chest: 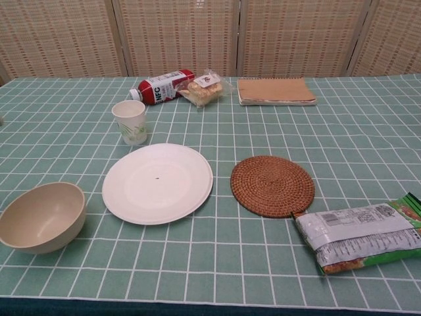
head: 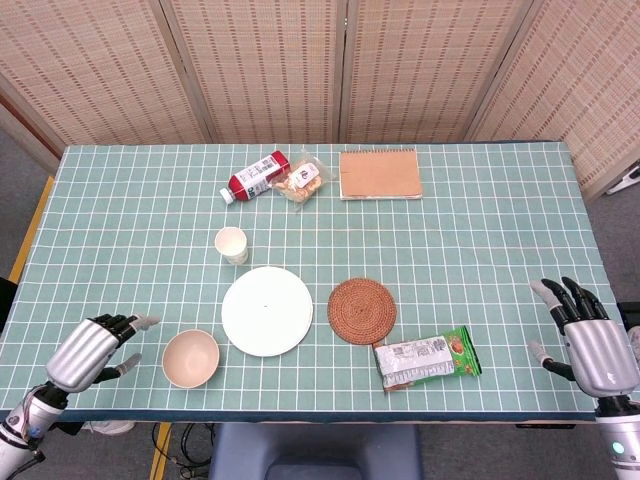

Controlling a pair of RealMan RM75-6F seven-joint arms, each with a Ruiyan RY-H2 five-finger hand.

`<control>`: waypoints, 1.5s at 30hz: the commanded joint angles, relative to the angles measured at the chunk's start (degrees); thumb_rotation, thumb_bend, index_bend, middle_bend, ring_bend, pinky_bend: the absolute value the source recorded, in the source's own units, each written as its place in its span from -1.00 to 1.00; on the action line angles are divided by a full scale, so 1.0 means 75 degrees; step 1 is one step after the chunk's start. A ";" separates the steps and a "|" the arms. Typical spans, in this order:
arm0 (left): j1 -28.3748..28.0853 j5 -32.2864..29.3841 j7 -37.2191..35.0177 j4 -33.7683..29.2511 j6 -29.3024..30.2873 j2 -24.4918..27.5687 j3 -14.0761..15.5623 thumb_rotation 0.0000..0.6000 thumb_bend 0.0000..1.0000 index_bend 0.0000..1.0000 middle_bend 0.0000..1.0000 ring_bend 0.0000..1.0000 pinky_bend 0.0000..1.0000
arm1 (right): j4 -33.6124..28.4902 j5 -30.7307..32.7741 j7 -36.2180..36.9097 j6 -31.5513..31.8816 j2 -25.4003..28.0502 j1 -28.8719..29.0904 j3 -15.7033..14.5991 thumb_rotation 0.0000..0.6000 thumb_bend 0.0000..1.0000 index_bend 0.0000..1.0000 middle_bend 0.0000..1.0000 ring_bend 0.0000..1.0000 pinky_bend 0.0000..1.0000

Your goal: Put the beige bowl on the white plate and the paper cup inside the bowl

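The beige bowl (head: pixel 191 357) (chest: pixel 41 216) stands upright and empty near the table's front left edge. Just right of it lies the white plate (head: pixel 267 311) (chest: pixel 158 182), bare. The paper cup (head: pixel 232 245) (chest: pixel 130 122) stands upright behind the plate. My left hand (head: pixel 92 349) hovers at the front left corner, a short way left of the bowl, fingers apart and holding nothing. My right hand (head: pixel 587 332) is at the front right corner, fingers spread, empty. The chest view shows neither hand.
A round woven coaster (head: pixel 362 310) sits right of the plate, with a green snack packet (head: pixel 427 359) in front of it. At the back lie a red bottle (head: pixel 255 176), a wrapped pastry (head: pixel 301 180) and a brown notebook (head: pixel 379 174).
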 commanded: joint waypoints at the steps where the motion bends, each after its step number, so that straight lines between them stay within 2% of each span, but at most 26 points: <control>1: -0.0257 0.0412 -0.0200 0.0644 0.0285 -0.0365 0.0225 1.00 -0.41 -0.47 0.23 0.37 0.61 | -0.0022 0.0000 -0.0021 0.0001 0.0012 0.0003 0.0004 1.00 -0.48 -0.75 -0.75 -0.91 -0.75; 3: -0.0334 0.0562 -0.0196 0.0863 0.0349 -0.0489 0.0312 1.00 -0.41 -0.46 0.35 0.46 0.69 | -0.0044 -0.0005 -0.0043 0.0010 0.0024 0.0002 0.0006 1.00 -0.48 -0.75 -0.75 -0.91 -0.75; 8: -0.0515 0.0847 0.0071 0.1215 0.0331 -0.0724 0.0547 1.00 -0.41 -0.45 0.47 0.56 0.76 | -0.0093 0.0003 -0.0083 0.0015 0.0047 -0.0008 0.0000 1.00 -0.48 -0.75 -0.75 -0.91 -0.75; 17: -0.0620 0.0858 0.0668 0.0906 -0.0183 -0.0604 0.1003 1.00 -0.41 -0.50 0.62 0.69 0.81 | -0.0127 -0.0005 -0.0116 0.0005 0.0060 -0.0002 -0.0004 1.00 -0.48 -0.75 -0.75 -0.91 -0.75; 25: -0.0617 0.0770 0.0750 0.0921 -0.0209 -0.0716 0.1171 1.00 -0.41 -0.48 0.81 0.84 0.94 | -0.0140 -0.0017 -0.0141 -0.0008 0.0053 0.0012 -0.0005 1.00 -0.48 -0.75 -0.75 -0.91 -0.75; 37: -0.0616 0.0748 0.0818 0.1328 -0.0258 -0.1091 0.1440 1.00 -0.41 -0.40 0.83 0.86 0.96 | -0.0209 0.0012 -0.0222 -0.0002 0.0083 -0.0013 -0.0019 1.00 -0.48 -0.75 -0.75 -0.91 -0.75; 45: -0.0630 0.0619 0.0486 0.1987 -0.0169 -0.1719 0.1428 1.00 -0.41 -0.28 0.85 0.87 0.96 | -0.0245 0.0035 -0.0265 -0.0011 0.0092 -0.0018 -0.0020 1.00 -0.48 -0.75 -0.75 -0.91 -0.75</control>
